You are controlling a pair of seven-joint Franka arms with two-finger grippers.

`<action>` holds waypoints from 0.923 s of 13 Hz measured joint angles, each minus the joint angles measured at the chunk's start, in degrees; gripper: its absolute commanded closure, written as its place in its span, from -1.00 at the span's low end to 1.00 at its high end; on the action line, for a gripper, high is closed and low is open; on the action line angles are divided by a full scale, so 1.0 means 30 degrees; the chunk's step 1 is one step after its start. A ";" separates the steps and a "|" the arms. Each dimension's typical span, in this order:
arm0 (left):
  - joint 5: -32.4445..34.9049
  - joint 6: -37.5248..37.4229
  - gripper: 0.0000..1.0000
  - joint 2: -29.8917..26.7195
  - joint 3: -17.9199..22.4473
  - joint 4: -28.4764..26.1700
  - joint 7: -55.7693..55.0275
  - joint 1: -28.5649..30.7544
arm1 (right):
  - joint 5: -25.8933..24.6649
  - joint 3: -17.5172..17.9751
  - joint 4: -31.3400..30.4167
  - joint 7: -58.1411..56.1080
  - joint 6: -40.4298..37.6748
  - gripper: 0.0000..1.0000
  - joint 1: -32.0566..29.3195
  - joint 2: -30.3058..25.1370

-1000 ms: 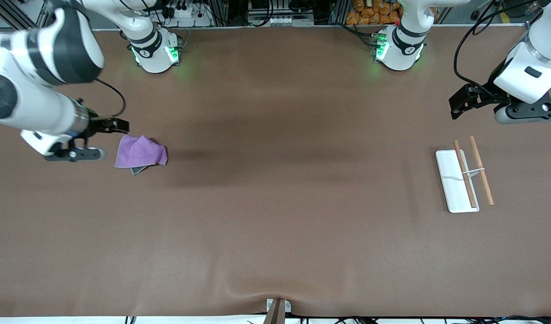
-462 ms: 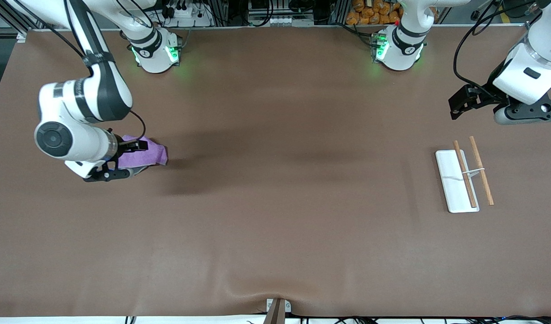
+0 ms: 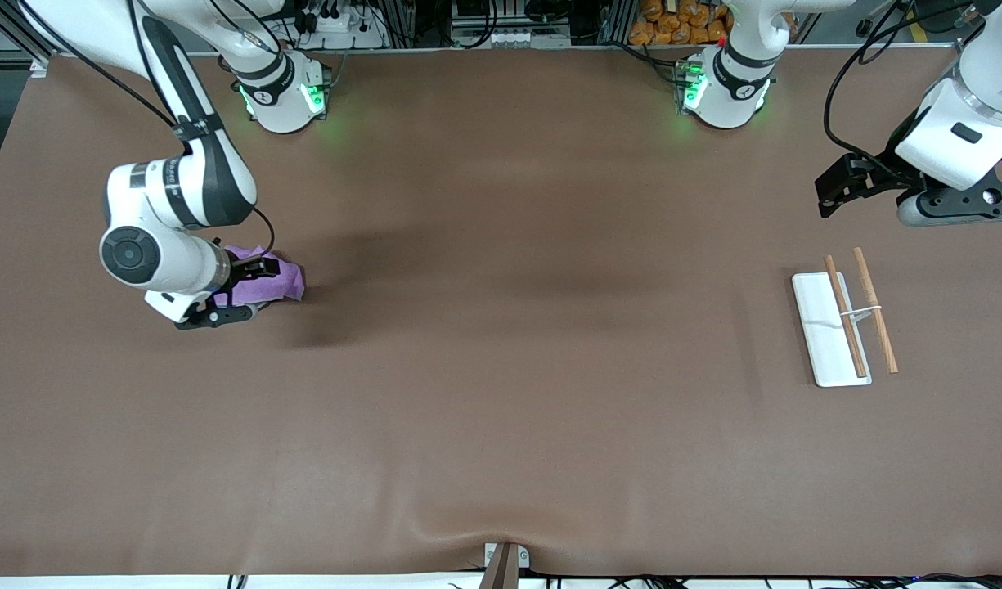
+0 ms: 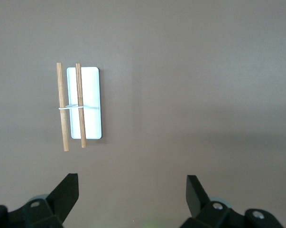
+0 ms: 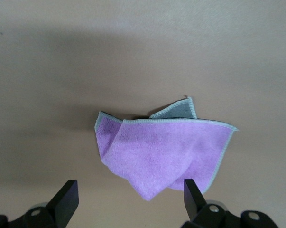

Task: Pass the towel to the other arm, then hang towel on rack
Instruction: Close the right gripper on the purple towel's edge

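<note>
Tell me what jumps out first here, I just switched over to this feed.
The purple towel stands out, lying crumpled on the brown table toward the right arm's end, with the right gripper open just above it. Next is the rack, a white tray with two wooden rods, toward the left arm's end. The left gripper waits open in the air near it.

A brown covering spans the whole bench (image 3: 501, 368), with a shallow wrinkle at the edge nearest the front camera. The purple towel (image 3: 278, 278) lies crumpled on it toward the right arm's end, a grey corner of its reverse showing. The rack (image 3: 828, 327) sits flat toward the left arm's end, its two wooden rods held up lengthwise above the white base. The two are well apart.
</note>
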 measured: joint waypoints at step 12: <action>0.0000 0.0000 -1.00 0.0001 -0.0012 -0.0001 0.0000 -0.0005 | -0.0011 0.0031 -0.3282 -0.0460 0.4337 -0.46 -0.0184 0.0835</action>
